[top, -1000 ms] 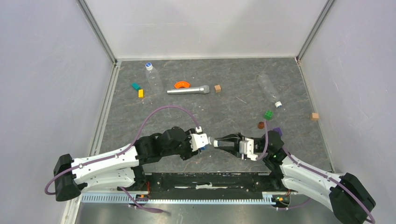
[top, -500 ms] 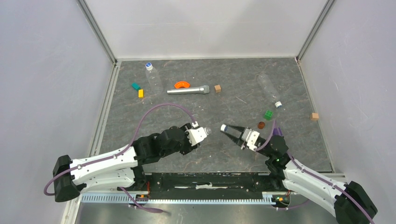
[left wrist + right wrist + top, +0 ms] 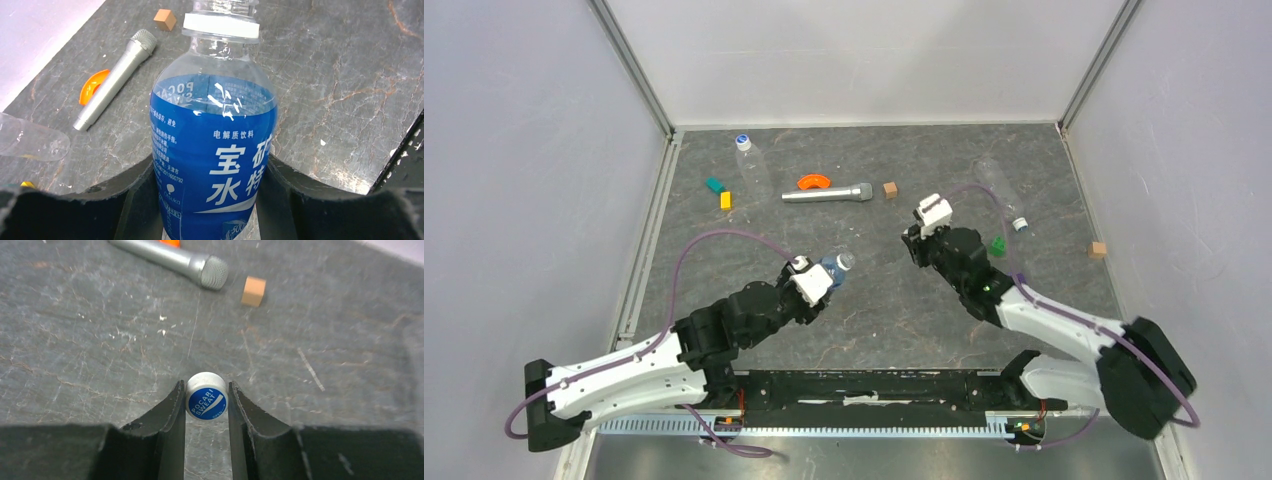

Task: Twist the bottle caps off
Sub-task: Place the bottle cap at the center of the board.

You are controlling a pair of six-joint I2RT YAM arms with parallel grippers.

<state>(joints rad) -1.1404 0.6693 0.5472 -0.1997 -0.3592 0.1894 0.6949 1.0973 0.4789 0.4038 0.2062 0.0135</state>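
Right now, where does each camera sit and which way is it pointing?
Top external: above and behind the arm bases, looking down on the grey table; both arms show.
Left wrist: on the left arm, looking along the left gripper at the blue-label bottle it holds; its fingers show at bottom.
Right wrist: on the right arm, looking down at the table past the right gripper, shut on a Pocari Sweat cap; its fingers show.
Shared: both wrist views catch the silver microphone and wooden cube.
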